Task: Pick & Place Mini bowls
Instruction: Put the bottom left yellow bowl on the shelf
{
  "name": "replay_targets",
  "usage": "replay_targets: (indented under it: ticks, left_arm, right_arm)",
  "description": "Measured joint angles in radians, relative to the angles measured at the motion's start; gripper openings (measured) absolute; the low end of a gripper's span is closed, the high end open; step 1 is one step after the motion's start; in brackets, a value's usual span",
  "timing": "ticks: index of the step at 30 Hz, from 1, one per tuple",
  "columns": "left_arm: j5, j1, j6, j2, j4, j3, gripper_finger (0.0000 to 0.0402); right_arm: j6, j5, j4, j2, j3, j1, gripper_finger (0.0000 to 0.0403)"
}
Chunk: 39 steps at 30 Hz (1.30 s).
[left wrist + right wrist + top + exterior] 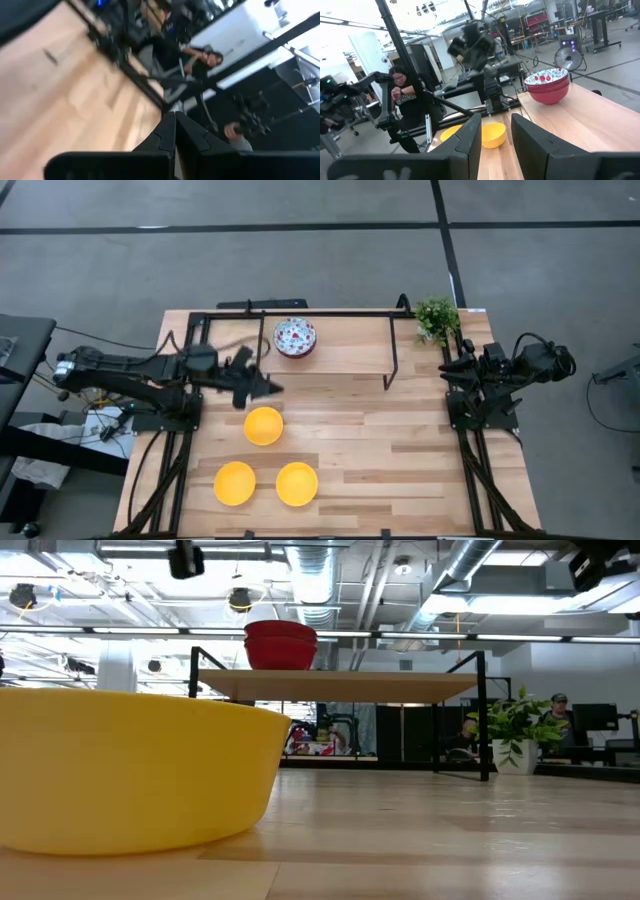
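Three yellow mini bowls (pixel 263 425) sit on the tabletop (pixel 400 450) while the red speckled mini bowls (pixel 294 337) stand stacked on the raised shelf (pixel 350 345). The left gripper (pixel 268 388), jaws closed and empty, hovers between them. The right gripper (pixel 495 131) waits at the table's edge, jaws partly open, empty.

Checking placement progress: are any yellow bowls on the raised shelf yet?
No. In the high view all three yellow bowls sit on the table; only the red speckled stack is on the raised shelf.
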Motion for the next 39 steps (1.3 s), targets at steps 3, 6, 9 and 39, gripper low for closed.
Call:
replay_targets:
  ticks: [3,6,9,39]
  left_arm:
    - [-0.104,-0.143,-0.093,-0.001,-0.061,0.0,0.0004]
    - [-0.194,-0.276,-0.247,0.0,-0.156,0.0,0.0004]
    - [-0.229,-0.391,-0.433,0.008,-0.256,0.0,0.0004]
    - [0.081,-0.684,-1.034,0.25,-0.768,0.0,0.0004]
  right_arm:
    - [0.0,0.001,0.002,0.0,0.0,0.0,0.0097]
    - [0.0,0.001,0.004,0.0,0.0,0.0,0.0097]
    - [0.0,0.002,0.007,0.0,0.0,0.0,0.0097]
    - [0.02,0.0,0.006,0.0,0.0,0.0,0.0097]
